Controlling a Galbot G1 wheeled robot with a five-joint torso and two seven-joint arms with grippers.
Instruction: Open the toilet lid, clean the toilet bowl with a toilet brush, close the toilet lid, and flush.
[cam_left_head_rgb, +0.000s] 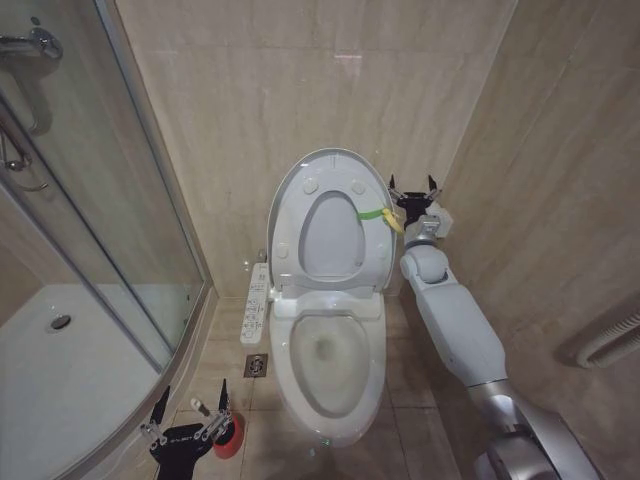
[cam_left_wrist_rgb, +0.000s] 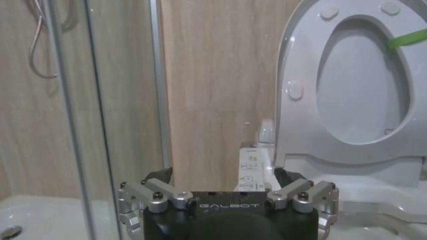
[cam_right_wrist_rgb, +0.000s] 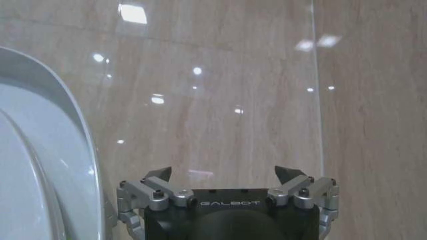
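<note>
Head view: large smooth white plastic oval toilet lid stands upright against the beige tiled wall, ring seat with green-yellow tag raised too, white ceramic toilet bowl exposed below. Small red round holder of the toilet brush sits on the tiled floor left of the bowl, just beside the left gripper, fingers apart; brush handle too small to tell. Left arm is clearly nearer. Right gripper, fingers spread, holds nothing, hangs beside the lid's right edge, near the tag. Glass shower enclosure crowds the left side; room is tight.
</note>
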